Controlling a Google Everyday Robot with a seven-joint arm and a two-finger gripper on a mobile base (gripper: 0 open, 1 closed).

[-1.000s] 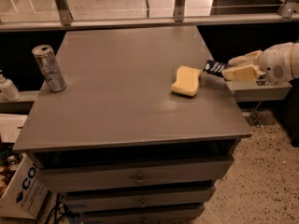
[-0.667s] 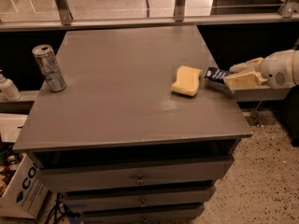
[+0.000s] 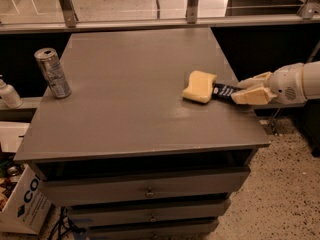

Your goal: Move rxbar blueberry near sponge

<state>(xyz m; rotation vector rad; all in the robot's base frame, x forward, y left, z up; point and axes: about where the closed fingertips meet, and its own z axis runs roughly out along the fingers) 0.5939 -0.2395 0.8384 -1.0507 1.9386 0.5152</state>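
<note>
Nearly done: rxbar blueberry [image 3: 224, 90] is held in the pincer [image 3: 238, 91], touching the sponge [image 3: 198, 86]

The gripper [image 3: 239, 91] lowers the rxbar blueberry [image 3: 225, 90]
At the right edge of the table [image 3: 125, 124] it sits lower; the gripped bar is down from mid-air, just beside the sponge [image 3: 199, 86].

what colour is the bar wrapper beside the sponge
The rxbar blueberry wrapper is dark navy blue, seen in the camera view, between the sponge and the gripper.
</note>
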